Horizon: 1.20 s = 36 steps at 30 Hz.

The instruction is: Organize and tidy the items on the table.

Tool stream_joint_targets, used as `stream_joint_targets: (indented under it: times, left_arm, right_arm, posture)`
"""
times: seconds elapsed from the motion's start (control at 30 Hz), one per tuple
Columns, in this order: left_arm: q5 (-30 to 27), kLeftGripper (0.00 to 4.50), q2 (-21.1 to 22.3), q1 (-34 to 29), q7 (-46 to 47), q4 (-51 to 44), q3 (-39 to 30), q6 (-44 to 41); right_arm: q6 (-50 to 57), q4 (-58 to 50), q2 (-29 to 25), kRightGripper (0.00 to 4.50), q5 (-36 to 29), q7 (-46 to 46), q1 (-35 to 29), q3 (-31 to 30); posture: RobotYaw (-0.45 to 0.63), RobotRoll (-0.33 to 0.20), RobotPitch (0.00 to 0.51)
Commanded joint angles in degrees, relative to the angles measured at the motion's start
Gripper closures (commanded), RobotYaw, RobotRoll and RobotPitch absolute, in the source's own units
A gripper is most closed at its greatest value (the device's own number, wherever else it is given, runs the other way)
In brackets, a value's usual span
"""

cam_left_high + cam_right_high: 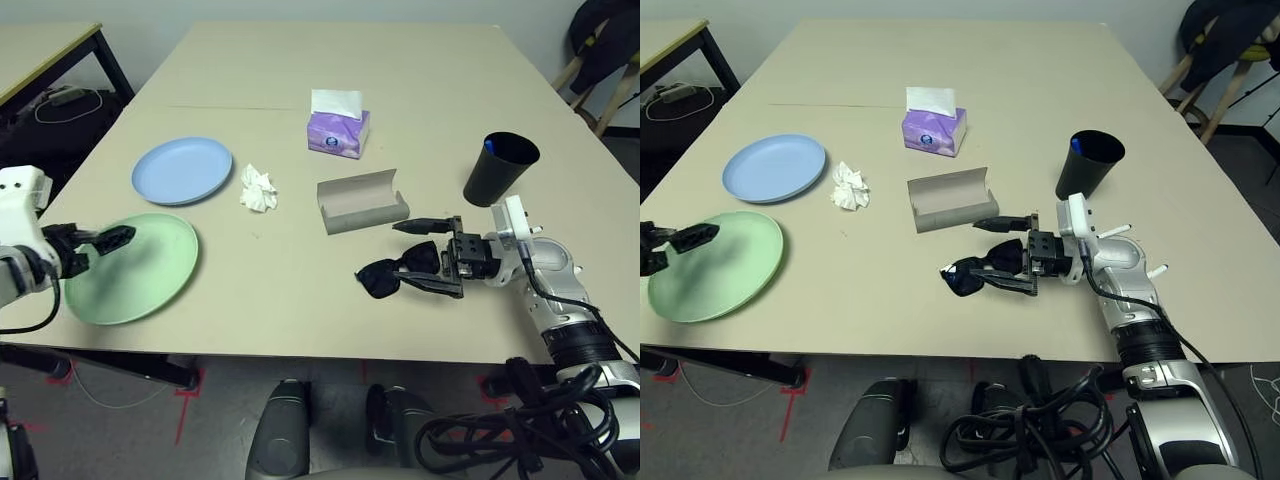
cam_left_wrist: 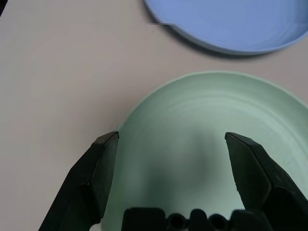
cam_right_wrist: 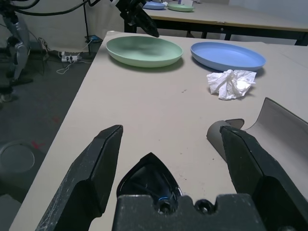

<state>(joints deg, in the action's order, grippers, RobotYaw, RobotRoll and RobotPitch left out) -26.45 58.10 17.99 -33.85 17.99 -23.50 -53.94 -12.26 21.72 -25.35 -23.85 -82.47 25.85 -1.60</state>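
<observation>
Where the pale beige tabletop (image 1: pixel 300 290) meets grey floor with red tape marks, a smaller black-legged table (image 1: pixel 45 50) stands at the left. The left tool (image 1: pixel 112 238) hangs wide open over the mint green plate (image 1: pixel 140 270), beside the pale blue plate (image 1: pixel 182 170). The right tool (image 1: pixel 428 258), also wide and holding nothing, straddles the black sunglasses (image 1: pixel 385 277) near the front edge. The open grey glasses case (image 1: pixel 362 200), crumpled white tissue (image 1: pixel 258 189), purple tissue box (image 1: pixel 338 132) and black cup (image 1: pixel 500 168) with the blue-capped pen (image 1: pixel 489 145) inside sit farther back.
</observation>
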Motion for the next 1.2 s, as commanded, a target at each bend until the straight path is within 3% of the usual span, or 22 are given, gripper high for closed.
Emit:
stream_joint_targets:
  times: [0.03,0.5,0.63,0.93,0.97,1.2]
  left_arm:
    - [2.2,0.00,1.8,0.6,-0.7,2.9,2.0,-1.3]
    - [6.9,0.00,4.3,2.2,-3.0,13.4,4.5,-0.6]
    - [7.8,0.91,4.1,2.0,-3.0,14.4,4.4,-0.6]
    - [7.9,4.32,3.7,2.4,-2.5,15.2,3.3,-1.5]
    - [8.0,4.48,3.7,2.7,-2.7,15.5,3.3,-1.6]
    - [7.9,4.48,3.6,5.6,-3.3,17.1,3.6,-3.3]
  right_arm:
    - [0.3,-1.2,0.0,0.02,0.1,0.2,-0.7,-0.4]
    - [1.2,-3.2,0.1,0.02,0.0,0.8,-1.3,-0.6]
    - [1.6,-3.9,0.0,0.00,-0.1,0.9,-1.4,-0.5]
    - [1.9,-4.5,0.0,0.00,0.2,1.3,-1.6,-0.7]
    - [1.9,-4.4,0.0,0.00,0.2,1.3,-1.5,-0.8]
    - [1.7,-3.8,0.2,0.00,0.6,1.3,-0.8,-1.0]
  posture:
    - [0.21,0.000,0.100]
    - [0.20,0.000,0.100]
    - [0.20,0.000,0.099]
    - [0.20,0.000,0.099]
    - [0.20,0.000,0.099]
    - [0.20,0.000,0.098]
